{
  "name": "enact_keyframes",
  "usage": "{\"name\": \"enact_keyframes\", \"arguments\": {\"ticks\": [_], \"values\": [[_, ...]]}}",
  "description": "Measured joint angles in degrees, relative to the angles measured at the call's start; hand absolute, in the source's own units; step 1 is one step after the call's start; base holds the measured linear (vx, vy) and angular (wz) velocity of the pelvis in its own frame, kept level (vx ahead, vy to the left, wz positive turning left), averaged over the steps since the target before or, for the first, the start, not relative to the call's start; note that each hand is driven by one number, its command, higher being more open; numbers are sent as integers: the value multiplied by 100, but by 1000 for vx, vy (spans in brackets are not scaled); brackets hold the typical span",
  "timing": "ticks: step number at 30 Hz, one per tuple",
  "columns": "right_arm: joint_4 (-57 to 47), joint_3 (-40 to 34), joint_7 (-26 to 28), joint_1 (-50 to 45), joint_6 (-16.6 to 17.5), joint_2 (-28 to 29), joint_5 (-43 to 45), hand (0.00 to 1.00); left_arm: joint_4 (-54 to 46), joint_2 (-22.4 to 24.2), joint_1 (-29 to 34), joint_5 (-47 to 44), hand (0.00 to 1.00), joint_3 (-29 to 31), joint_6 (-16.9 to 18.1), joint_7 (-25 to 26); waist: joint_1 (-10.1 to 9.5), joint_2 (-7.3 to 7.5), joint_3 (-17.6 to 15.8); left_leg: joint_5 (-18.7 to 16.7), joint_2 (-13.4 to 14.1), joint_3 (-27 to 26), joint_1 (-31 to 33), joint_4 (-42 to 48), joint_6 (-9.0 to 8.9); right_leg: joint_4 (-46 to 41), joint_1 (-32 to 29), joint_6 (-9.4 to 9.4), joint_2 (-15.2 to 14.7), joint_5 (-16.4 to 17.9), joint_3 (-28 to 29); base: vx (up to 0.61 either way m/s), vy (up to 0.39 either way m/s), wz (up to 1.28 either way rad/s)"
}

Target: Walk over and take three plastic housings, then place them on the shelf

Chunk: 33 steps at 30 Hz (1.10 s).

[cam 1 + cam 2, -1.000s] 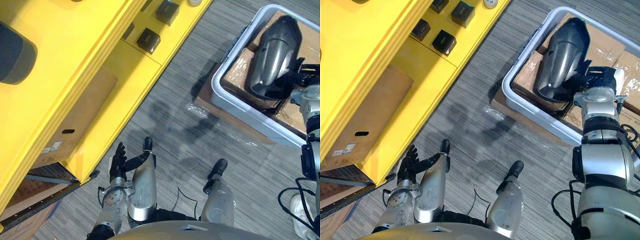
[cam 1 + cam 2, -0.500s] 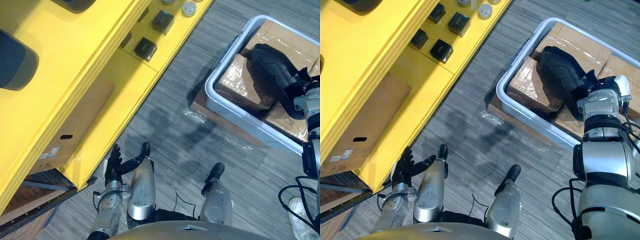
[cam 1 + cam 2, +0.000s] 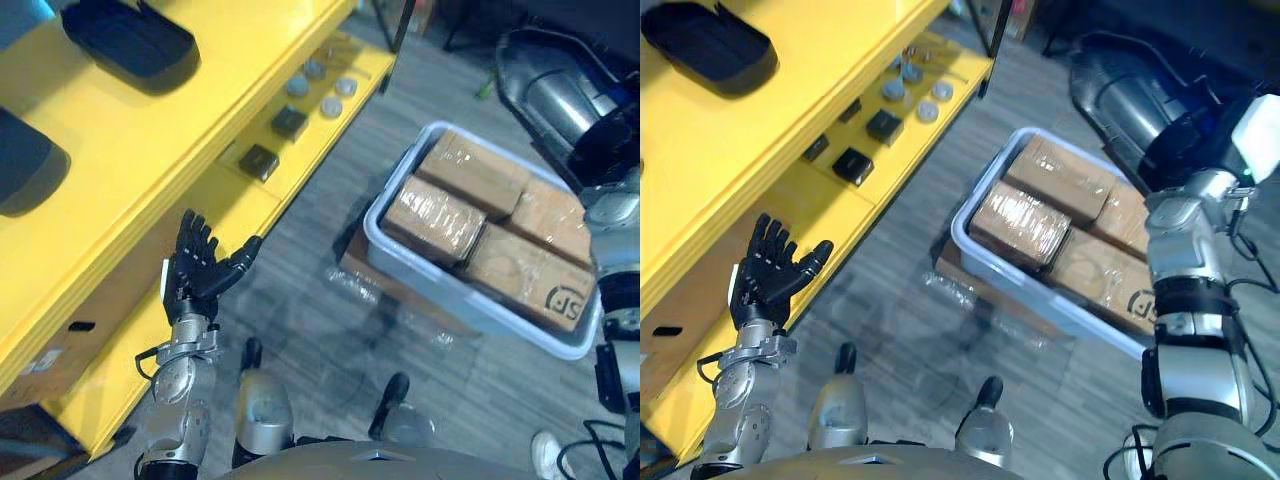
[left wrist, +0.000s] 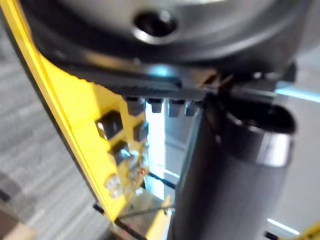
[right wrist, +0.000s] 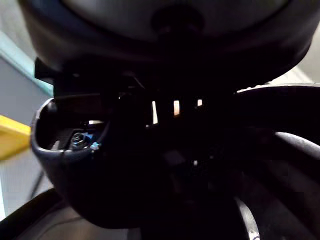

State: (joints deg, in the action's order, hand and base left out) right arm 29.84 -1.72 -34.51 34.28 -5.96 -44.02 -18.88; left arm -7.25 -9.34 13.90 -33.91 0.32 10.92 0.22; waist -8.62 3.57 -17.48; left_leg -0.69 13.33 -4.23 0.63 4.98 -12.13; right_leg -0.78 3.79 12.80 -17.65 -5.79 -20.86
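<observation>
Fingers on the right hand (image 3: pixel 1195 140) are clamped on one end of a big dark housing (image 3: pixel 1128 92), held high at far right, clear of the grey bin (image 3: pixel 1040 292). It looks lifted that high so it won't snag the bin wall or the wrapped boxes (image 3: pixel 440 215) inside. Left hand (image 3: pixel 195 272) is up beside the yellow shelf (image 3: pixel 120 130), fingers apart, holding nothing. My guess: it's ready to steady the housing at placement. Two shelved housings (image 3: pixel 128 38) lie at far left, well apart, so this reads as the third. Next move: swing left and set it on a bare stretch. Risk: with a one-hand end grip, a long part could swing or clip the shelf edge.
</observation>
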Motion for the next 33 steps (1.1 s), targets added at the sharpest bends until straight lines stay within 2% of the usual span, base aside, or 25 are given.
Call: {"name": "enact_keyframes", "arguments": {"ticks": [1, 3, 9, 12, 15, 18, 23, 26, 28, 33], "values": [[-123, 0, -22, -68, 114, 21, -109, 0, -87, 10, 10, -179, 100, -24, -110, -113, 22, -1, 62, 6, 0, -22, -48, -43, -2, 0, 19, 0, -2, 0, -19, 69, 15, -7], [-537, 0, -152, -265, 525, 103, -349, 0, -305, 43, -4, -918, 100, -214, -560, -469, 121, -10, 214, 46, 0, -68, -199, -204, -5, -1, 75, 0, -3, 0, -76, 49, 10, -5], [-832, -1, -472, -610, 1263, 677, -574, 0, -348, 49, -333, -2522, 100, -1067, -1898, -744, 333, -36, 448, 84, 0, -269, -504, -410, -17, -2, 135, -1, -7, -1, -48, 8, 7, -13], [-1134, -2, -537, -949, 1382, 1050, -586, 0, -326, 55, -535, -2748, 100, -1403, -2121, -777, 438, -99, 570, 84, 0, -347, -568, -434, -17, -3, 129, -1, -7, -2, -10, -16, 8, -14], [-1445, 11, -582, -1269, 1574, 1484, -732, 0, -22, 82, -890, -3147, 100, -1553, -2135, -834, 561, -211, 657, 84, -1, -446, -658, -456, -16, -2, 125, -3, -7, -4, 73, -33, 7, -16], [-1518, 99, -607, -1448, 1746, 1864, -641, 0, 292, 162, -1146, -3367, 100, -1700, -2098, -864, 605, -298, 746, 91, -3, -514, -712, -504, -14, 10, 113, -3, -5, -4, 94, -55, 6, -11], [-1539, 638, -605, -1578, 1745, 2492, -297, 0, 350, 172, -1275, -3374, 100, -2210, -1848, -892, 605, -320, 852, 104, -3, -563, -706, -516, -9, 20, 51, -28, 5, -40, 145, -35, 12, -5], [-1539, 1064, -605, -1577, 1743, 2828, -267, 0, 506, 187, -1598, -3179, 100, -2461, -1670, -863, 581, -318, 875, 111, -14, -562, -711, -513, 0, 20, 50, -30, 2, -80, 158, -7, 5, -2], [-1539, 1345, -605, -1576, 1738, 3000, -262, 0, 512, 226, -1744, -2936, 100, -2526, -1535, -748, 580, -311, 904, 117, -27, -556, -714, -510, 8, 20, 54, -31, -9, -100, 158, 0, 0, 0], [-1538, 1526, -608, -1573, 1649, 3289, 1, 0, 715, 255, -1921, -2588, 100, -2649, -1216, -467, 557, -288, 1002, 112, -73, -527, -708, -488, 18, 201, 165, -18, -29, -145, 139, -7, 7, 1]]}}
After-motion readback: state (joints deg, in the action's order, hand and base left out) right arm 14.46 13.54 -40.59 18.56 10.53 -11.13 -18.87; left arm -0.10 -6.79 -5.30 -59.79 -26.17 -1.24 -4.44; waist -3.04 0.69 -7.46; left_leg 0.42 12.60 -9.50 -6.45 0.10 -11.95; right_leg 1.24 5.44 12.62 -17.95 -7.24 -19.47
